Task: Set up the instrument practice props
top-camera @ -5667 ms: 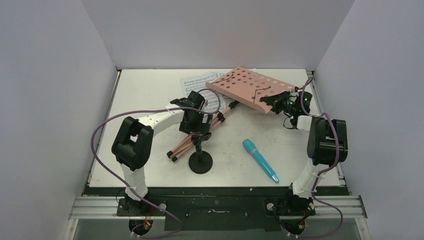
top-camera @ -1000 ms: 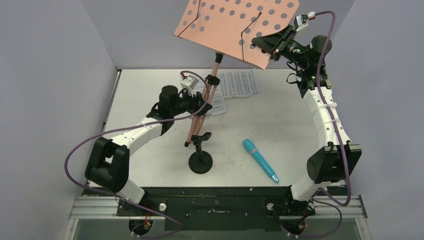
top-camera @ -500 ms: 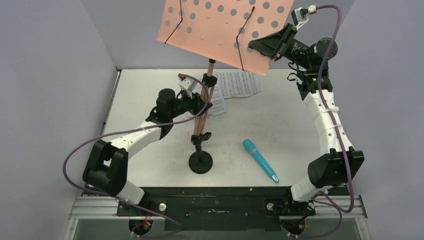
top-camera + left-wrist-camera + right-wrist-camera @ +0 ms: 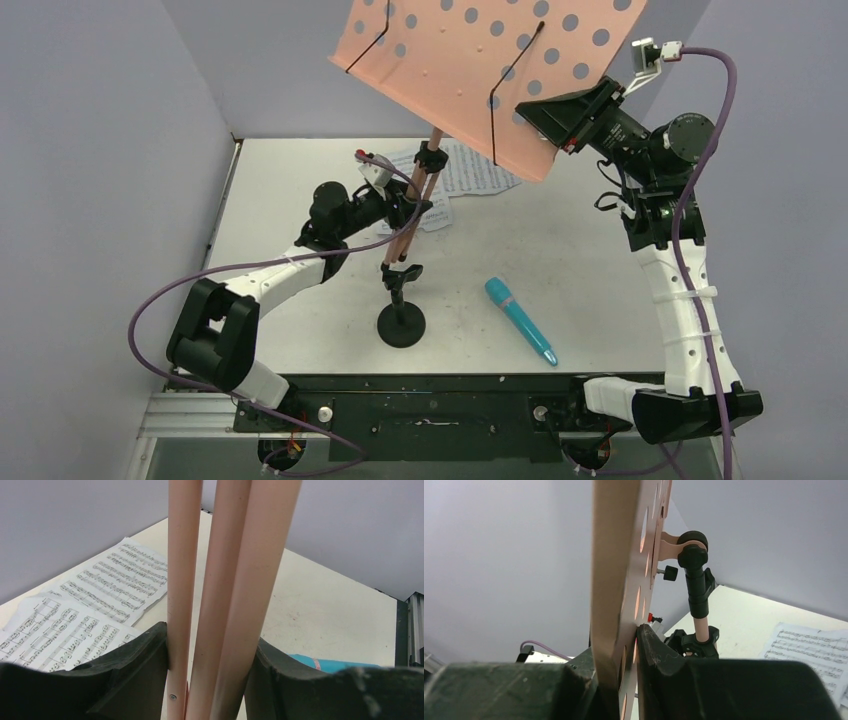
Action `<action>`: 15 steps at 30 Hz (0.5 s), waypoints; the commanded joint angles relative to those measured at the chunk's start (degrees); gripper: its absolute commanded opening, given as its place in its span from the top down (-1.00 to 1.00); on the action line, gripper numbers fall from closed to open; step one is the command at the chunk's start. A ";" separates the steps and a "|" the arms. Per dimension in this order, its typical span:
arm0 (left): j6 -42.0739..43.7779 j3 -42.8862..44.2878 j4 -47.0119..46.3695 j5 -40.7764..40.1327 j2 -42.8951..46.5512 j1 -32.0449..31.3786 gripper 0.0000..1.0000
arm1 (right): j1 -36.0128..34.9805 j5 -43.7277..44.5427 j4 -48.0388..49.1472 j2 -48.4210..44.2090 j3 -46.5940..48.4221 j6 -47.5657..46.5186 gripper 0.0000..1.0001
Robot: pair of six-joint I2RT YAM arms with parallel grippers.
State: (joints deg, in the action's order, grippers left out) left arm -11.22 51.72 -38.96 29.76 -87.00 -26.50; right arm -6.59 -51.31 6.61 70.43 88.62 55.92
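Observation:
The pink perforated music stand (image 4: 480, 70) is held up off the table, its desk high at the back. Its folded legs (image 4: 408, 222) slant down toward the black round-based mic stand (image 4: 401, 322). My left gripper (image 4: 404, 208) is shut on those legs; in the left wrist view the pink tubes (image 4: 220, 580) fill the gap of this gripper (image 4: 210, 670). My right gripper (image 4: 556, 122) is shut on the desk's lower right edge (image 4: 616, 580). Two sheet-music pages (image 4: 470, 172) lie flat behind the legs. The teal microphone (image 4: 520, 320) lies right of the mic stand.
White walls close the table on the left, back and right. The left arm's purple cable (image 4: 200, 285) loops over the table's left part. The stand's black clamp knobs (image 4: 693, 555) sit behind the desk. A black rail (image 4: 430, 390) runs along the near edge.
The right arm has swung right and toward the camera, carrying the desk with it, so the pole leans more to the right. The left gripper has kept its hold and barely moved in the last moment.

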 commanded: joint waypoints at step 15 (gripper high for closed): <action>5.41 1.46 -9.87 2.50 -1.30 -0.58 1.00 | -0.71 0.04 11.16 -6.03 3.58 -14.79 0.89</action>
State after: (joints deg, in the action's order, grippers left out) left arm -8.91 51.72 -37.95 31.86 -89.08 -27.40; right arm -7.22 -51.00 3.36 69.63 88.60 43.88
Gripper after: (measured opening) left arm 0.464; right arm 0.085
